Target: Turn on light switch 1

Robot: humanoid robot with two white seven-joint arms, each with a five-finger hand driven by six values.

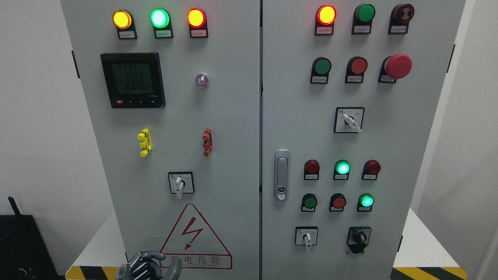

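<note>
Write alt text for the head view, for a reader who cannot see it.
A grey two-door electrical cabinet fills the view, covered with indicator lamps, push buttons and rotary switches, with a digital meter at upper left. The robot's left hand rises at the bottom edge, fingers relaxed, beside a red high-voltage warning triangle, touching nothing.

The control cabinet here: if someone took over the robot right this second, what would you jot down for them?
Left hand: at the bottom edge, in front of the left door by the lightning warning sign, fingers loosely curled, holding nothing.
Right hand: out of view.
Nearest white-handled rotary switch sits above the sign, handle pointing down; others like it are on the right door. The labels are too small to tell which is switch 1.
Done: nothing visibly touched yet.
Left: raise the hand to the right switch and turn it.
</note>
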